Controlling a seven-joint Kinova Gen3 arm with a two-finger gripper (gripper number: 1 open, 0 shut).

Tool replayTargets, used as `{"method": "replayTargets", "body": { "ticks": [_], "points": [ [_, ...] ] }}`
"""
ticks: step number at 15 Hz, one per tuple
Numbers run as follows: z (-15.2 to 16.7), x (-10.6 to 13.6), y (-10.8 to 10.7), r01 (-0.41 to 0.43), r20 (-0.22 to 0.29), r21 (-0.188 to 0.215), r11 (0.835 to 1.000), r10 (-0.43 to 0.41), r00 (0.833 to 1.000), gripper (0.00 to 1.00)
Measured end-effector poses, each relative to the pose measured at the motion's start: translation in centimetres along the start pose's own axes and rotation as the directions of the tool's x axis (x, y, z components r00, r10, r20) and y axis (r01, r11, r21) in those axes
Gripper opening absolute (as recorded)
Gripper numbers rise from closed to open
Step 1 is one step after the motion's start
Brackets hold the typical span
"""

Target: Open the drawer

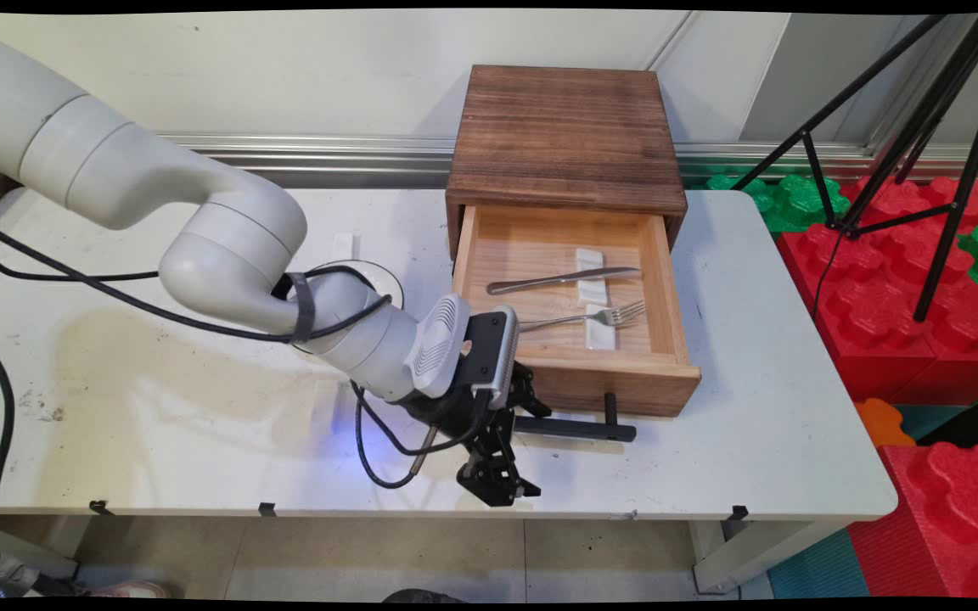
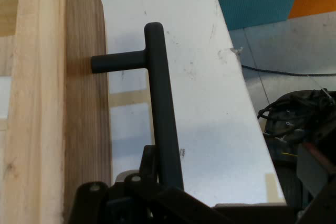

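Note:
A dark wooden cabinet stands at the back of the white table, its light wooden drawer pulled out. A knife and a fork lie in the drawer on small white rests. The black bar handle sticks out from the drawer front. My gripper is at the handle's left end, open, with one jaw on each side of the bar and the bar running out from between them.
A white round dish sits partly hidden behind the arm. Black cables hang from the arm over the table's near edge. Black tripod legs and red and green foam blocks stand to the right of the table.

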Motion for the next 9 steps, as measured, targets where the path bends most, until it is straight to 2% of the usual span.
{"method": "replayTargets", "body": {
  "ticks": [9],
  "points": [
    [-0.3, 0.1, 1.4, 0.004, -0.010, -0.021, 1.000, -0.005, 1.000, 1.00]
  ]
}}
